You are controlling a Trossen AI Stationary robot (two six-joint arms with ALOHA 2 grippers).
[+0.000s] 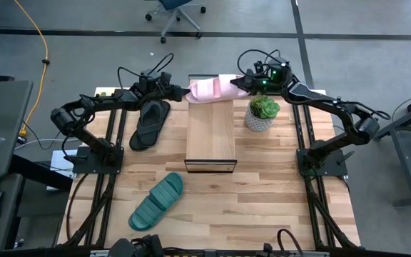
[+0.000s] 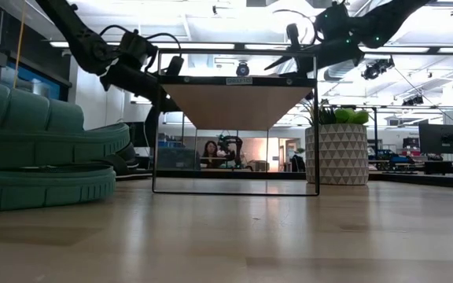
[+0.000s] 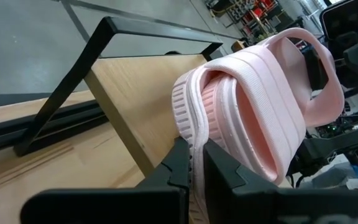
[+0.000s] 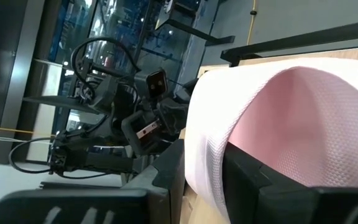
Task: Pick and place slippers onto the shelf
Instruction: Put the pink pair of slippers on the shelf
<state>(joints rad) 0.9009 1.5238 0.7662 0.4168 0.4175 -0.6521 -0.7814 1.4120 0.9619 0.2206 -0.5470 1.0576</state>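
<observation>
The pale pink slide (image 1: pixel 209 89) hangs over the far end of the shelf (image 1: pixel 210 139), a light plank on a thin black frame. It is tipped on its side, held between both grippers. My left gripper (image 1: pixel 185 91) is shut on it from the left, my right gripper (image 1: pixel 240 83) from the right. The black flip-flop (image 1: pixel 150 123) lies flat on the table left of the shelf. Near the front, left of centre, the teal ribbed slide (image 1: pixel 157 201) lies sole down. My left gripper pinches the ribbed edge of the pink slide's sole (image 3: pixel 193 140) between its two fingers, coming nearly level from the table's left. The slide stands on edge; whether it touches the plank I cannot tell. My right gripper has the slide's wide strap (image 4: pixel 210 149): one finger (image 4: pixel 266 177) inside the strap's arch, the other (image 4: pixel 166 171) on the outside. It comes nearly level from the table's right.
A white patterned pot with a green plant (image 1: pixel 262 113) stands right of the shelf's far end, just under my right arm. The shelf's plank top is bare from its middle to its near end. The table's black side rails (image 1: pixel 312 200) run along both edges.
</observation>
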